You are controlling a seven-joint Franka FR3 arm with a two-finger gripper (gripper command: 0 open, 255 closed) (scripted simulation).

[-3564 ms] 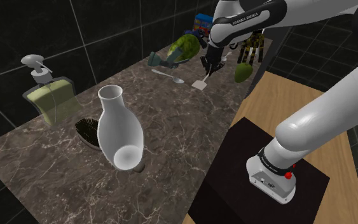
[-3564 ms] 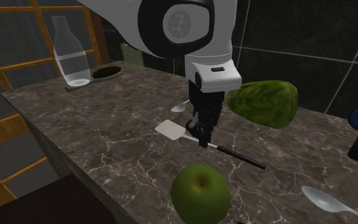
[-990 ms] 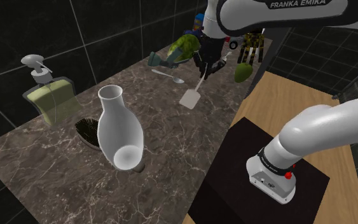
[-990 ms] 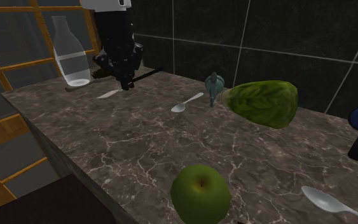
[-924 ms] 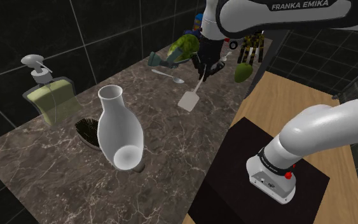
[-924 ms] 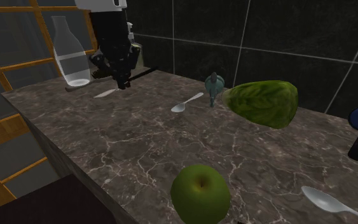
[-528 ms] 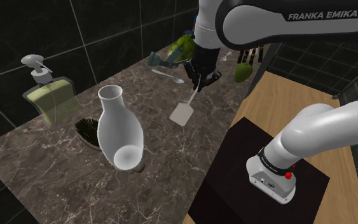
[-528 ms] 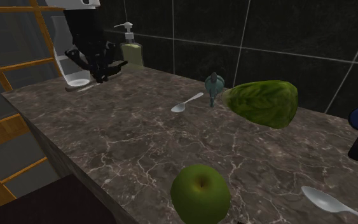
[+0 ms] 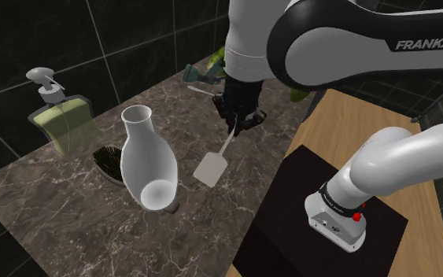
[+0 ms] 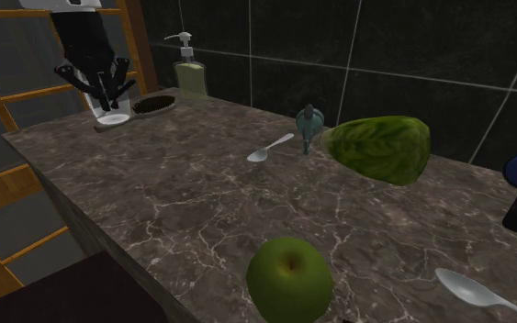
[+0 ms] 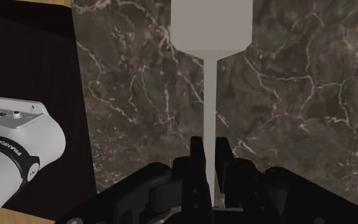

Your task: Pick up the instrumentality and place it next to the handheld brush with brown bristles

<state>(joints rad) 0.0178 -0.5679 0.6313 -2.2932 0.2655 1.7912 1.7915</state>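
A pale spatula (image 9: 211,167) with a thin handle is held roughly level above the marble counter (image 9: 70,212), just off the white vase (image 9: 148,156). My gripper (image 9: 233,131) is shut on its handle. In the wrist view the handle (image 11: 209,95) runs out from between the fingers (image 11: 198,159) to the flat blade (image 11: 210,22). The brush (image 9: 109,161) with dark bristles lies behind the vase, near the soap dispenser (image 9: 64,118). In the second exterior view my gripper (image 10: 109,92) hovers at the counter's far left end, close to the brush (image 10: 155,104).
A spoon (image 10: 270,149), a small teal object (image 10: 309,127) and a large green fruit (image 10: 380,147) lie mid-counter. A green apple (image 10: 288,278) and another spoon (image 10: 472,294) sit near the front. The dark stand (image 9: 330,228) borders the counter's edge.
The arm has carried the spatula from the counter's far end toward the vase and brush, moving down and left in the shoulder view. The grip has stayed shut.
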